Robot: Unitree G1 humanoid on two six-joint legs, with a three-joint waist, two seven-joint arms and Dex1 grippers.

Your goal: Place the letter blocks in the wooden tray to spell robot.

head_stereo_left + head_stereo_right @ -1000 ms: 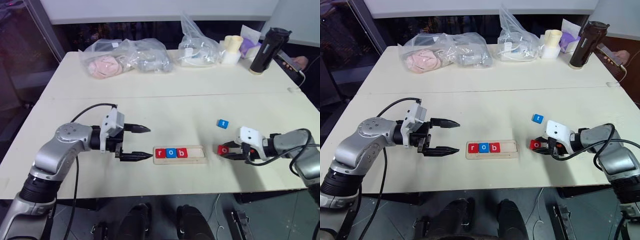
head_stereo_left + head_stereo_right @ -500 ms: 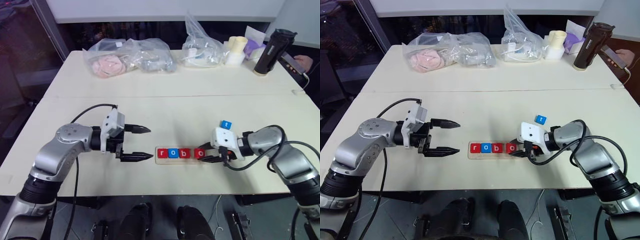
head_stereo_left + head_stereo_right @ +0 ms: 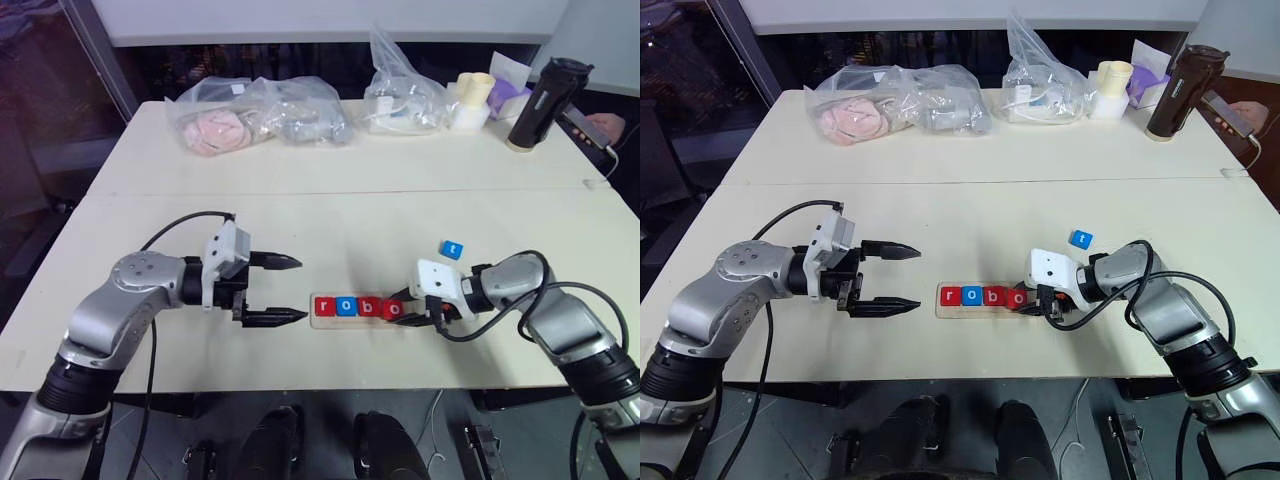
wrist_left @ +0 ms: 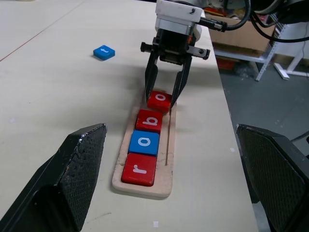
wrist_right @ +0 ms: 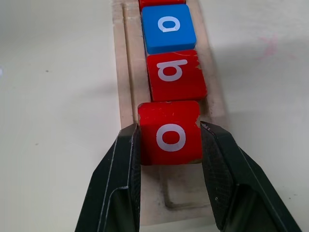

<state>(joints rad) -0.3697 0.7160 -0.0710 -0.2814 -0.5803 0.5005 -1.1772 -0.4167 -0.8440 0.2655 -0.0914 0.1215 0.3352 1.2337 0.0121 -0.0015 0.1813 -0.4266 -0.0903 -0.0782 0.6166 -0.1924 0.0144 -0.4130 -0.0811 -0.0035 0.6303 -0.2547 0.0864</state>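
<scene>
Red o block (image 5: 170, 131) | clenched by right gripper (image 5: 170, 145) over tray (image 4: 166, 159) | left gripper (image 3: 285, 290) released

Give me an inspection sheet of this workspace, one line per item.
Surface: pale table, a seam across it.
Job's things: wooden tray holds red r, blue o, red b; red o gripped at the fourth place; blue t loose on the table beyond.
Clutter: plastic bags, cups, dark bottle along the far edge.
Grippers: left gripper open, apart from the tray; right gripper shut on the red o.
Cables: black cable on the left arm, more on the right arm.
Surroundings: a person's hand holding a phone at the far right.
</scene>
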